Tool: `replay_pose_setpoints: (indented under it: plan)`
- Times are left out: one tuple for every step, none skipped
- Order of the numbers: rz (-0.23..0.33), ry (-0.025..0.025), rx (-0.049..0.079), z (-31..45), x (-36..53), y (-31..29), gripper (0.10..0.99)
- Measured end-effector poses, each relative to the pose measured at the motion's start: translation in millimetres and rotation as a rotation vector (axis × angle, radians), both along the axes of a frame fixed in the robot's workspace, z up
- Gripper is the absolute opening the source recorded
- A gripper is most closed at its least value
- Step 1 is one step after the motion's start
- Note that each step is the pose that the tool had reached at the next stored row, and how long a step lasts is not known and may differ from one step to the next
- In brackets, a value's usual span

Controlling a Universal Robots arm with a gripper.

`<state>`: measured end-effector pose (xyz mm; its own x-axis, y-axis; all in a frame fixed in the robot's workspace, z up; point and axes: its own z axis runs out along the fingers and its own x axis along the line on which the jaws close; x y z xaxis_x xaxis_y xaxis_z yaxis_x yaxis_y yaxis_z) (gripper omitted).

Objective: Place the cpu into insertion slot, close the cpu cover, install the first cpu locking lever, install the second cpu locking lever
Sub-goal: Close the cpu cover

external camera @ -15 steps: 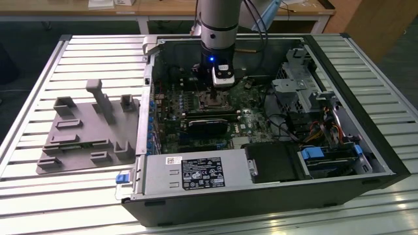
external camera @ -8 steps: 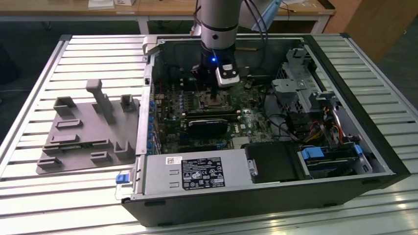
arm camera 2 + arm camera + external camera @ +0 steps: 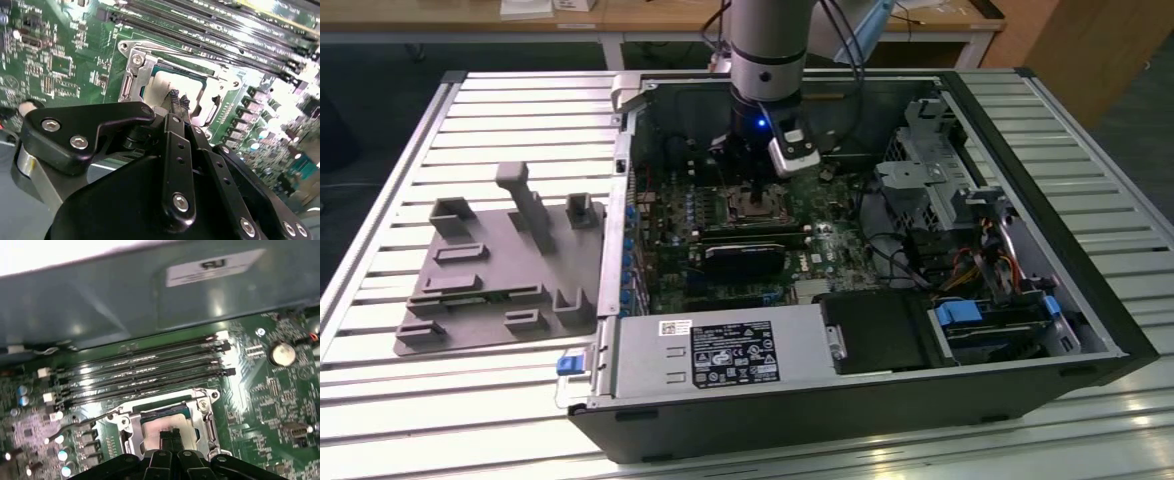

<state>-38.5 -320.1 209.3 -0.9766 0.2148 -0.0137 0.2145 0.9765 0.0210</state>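
Observation:
The cpu (image 3: 159,423) (image 3: 167,81), silvery on top, lies flat in the insertion slot (image 3: 206,416) (image 3: 131,75) on the green motherboard (image 3: 720,275). A metal frame that looks like the cpu cover (image 3: 131,431) (image 3: 145,69) lies down around the chip. My gripper (image 3: 754,200) (image 3: 178,98) (image 3: 170,434) is shut, with its two fingertips pressed together just over the chip's top and nothing between them. I cannot tell whether they touch the chip. A thin wire lever (image 3: 80,424) sticks out from one corner of the socket.
Several long memory slots (image 3: 145,375) run beside the socket, with the case wall (image 3: 125,300) behind them. A black card (image 3: 744,258) sits close in front, then the power supply (image 3: 720,355). Drive cages (image 3: 947,190) stand at the exterior view's right, a grey fixture (image 3: 494,270) outside at its left.

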Motion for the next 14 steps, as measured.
replay_pose_setpoints:
  plan:
    - [0.02,0.0,0.0,-0.1,0.0,0.0,0.102]
    - [0.037,0.0,0.0,-0.1,0.0,0.0,0.102]
    - [0.047,-0.0001,-0.001,-0.2,0.0,0.0,0.102]
    - [0.048,0.0,-0.003,-0.2,0.1,0.0,0.102]
    - [0.049,0.0001,-0.003,-0.2,0.0,0.0,0.102]
    - [0.049,0.0001,-0.003,-0.2,0.0,0.0,0.102]
    - [0.049,0.0001,-0.004,-0.2,-0.2,0.0,0.102]
    - [0.052,0.0,-0.004,-0.2,-0.2,0.0,0.102]
    - [0.061,0.0,-0.004,-0.2,-0.2,0.0,0.102]
    - [0.078,-0.0001,-0.004,-0.3,-0.3,0.0,0.102]
    - [0.095,-0.0002,-0.004,-0.4,-0.3,0.0,0.102]
    - [0.114,-0.0002,-0.004,-0.5,-0.3,0.0,0.102]
    - [0.13,-0.0002,-0.004,-0.5,-0.3,0.0,0.102]
    - [0.142,-0.0003,-0.004,-0.6,-0.3,0.0,0.102]
